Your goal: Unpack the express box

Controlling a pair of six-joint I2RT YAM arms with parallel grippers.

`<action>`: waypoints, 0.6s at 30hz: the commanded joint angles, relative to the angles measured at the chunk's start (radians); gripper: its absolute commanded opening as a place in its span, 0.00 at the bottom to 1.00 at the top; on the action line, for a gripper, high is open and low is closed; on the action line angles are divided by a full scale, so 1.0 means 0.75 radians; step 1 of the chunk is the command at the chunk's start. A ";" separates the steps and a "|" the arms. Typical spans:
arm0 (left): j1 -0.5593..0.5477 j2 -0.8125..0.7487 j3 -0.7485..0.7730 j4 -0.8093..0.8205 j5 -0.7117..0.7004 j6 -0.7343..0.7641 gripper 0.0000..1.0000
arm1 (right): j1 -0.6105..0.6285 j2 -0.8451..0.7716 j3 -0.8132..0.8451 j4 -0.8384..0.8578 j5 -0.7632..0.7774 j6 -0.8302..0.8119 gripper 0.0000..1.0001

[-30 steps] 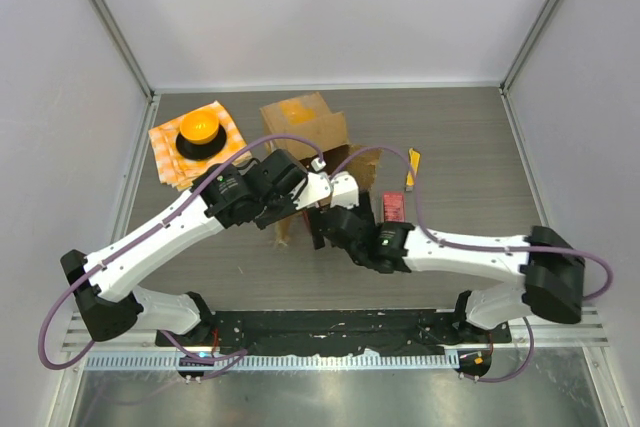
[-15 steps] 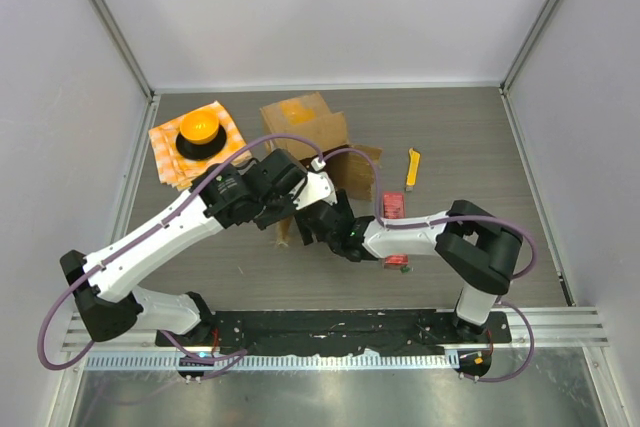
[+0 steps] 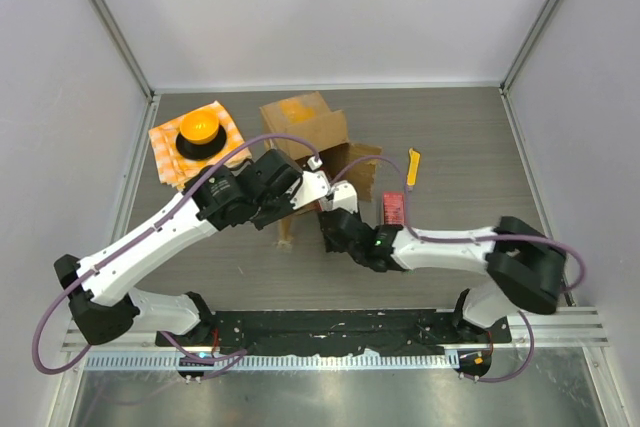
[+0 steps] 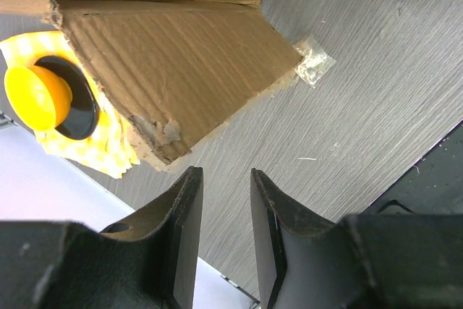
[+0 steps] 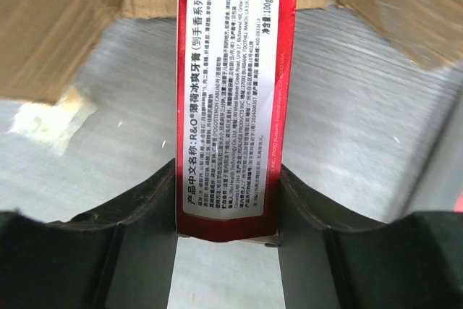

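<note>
The express box (image 3: 305, 127) is brown cardboard and lies open at the back middle, its flaps spread toward me. It also shows in the left wrist view (image 4: 181, 56) and the right wrist view (image 5: 58, 19). My right gripper (image 5: 228, 168) is shut on a long red toothpaste carton (image 5: 235, 70), whose far end reaches between the box flaps. In the top view the right gripper (image 3: 335, 219) sits just in front of the box. My left gripper (image 4: 226, 175) is open and empty above the table beside a flap. In the top view the left gripper (image 3: 320, 195) is at the box's front edge.
An orange checkered cloth (image 3: 172, 165) with a round orange object (image 3: 198, 128) on a black base lies at the back left. A second red carton (image 3: 393, 209) and a yellow knife (image 3: 412, 167) lie right of the box. A scrap of tape (image 4: 312, 68) lies on the table.
The right arm's elbow swung in toward the middle, then back out to the right. Its gripper stayed at the box's front. The left arm shifted slightly left.
</note>
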 commanded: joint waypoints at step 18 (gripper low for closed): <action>0.006 -0.065 0.027 0.067 -0.116 0.003 0.37 | 0.525 -0.533 0.162 -2.018 0.591 1.857 0.28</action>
